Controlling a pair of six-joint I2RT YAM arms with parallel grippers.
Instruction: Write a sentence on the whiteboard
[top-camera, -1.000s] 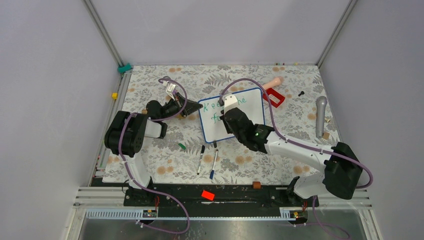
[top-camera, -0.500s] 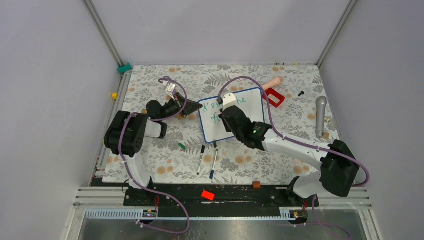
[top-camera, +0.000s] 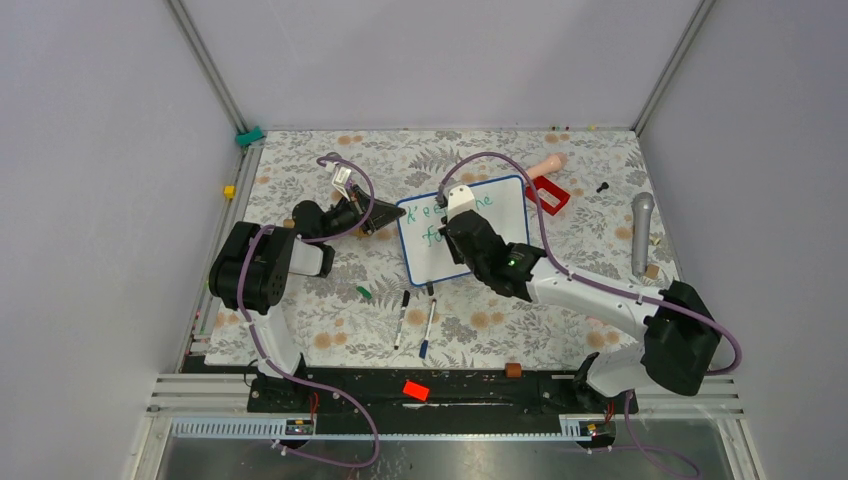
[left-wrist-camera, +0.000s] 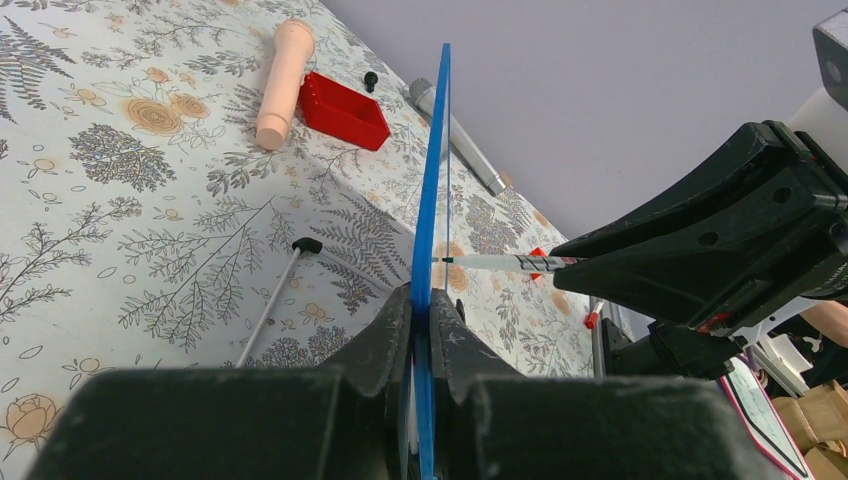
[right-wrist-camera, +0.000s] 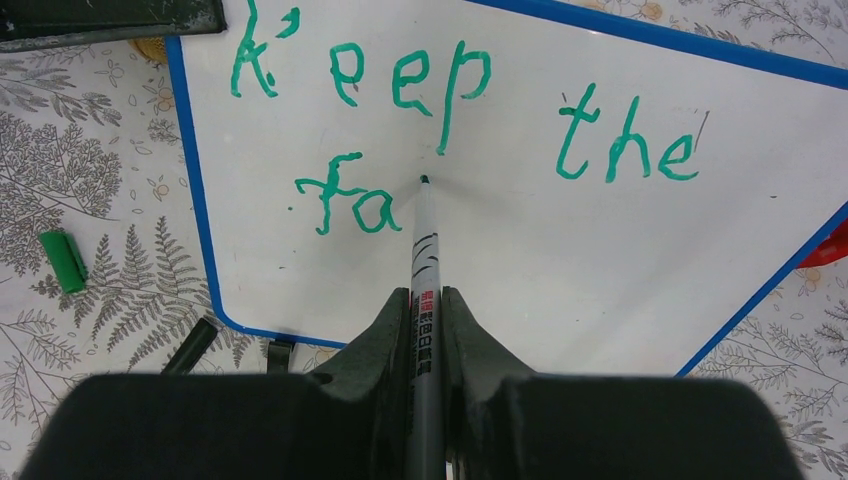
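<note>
the right gripper (right-wrist-camera: 425, 300) has its jaws pinching a marker (right-wrist-camera: 423, 235), whose green tip touches the whiteboard (right-wrist-camera: 560, 270) just right of the letters "fa". the sentence (right-wrist-camera: 450, 85) reads "keep the" on the top line and "fa" beneath, in green handwriting. the left gripper (left-wrist-camera: 421, 312) has its jaws clamped on the board's blue left edge. the board sits near the middle of the floral table (top-camera: 330, 310). a green cap (right-wrist-camera: 64, 261) lies just left of it, and two spare pens (top-camera: 402, 318) lie near its front edge.
</note>
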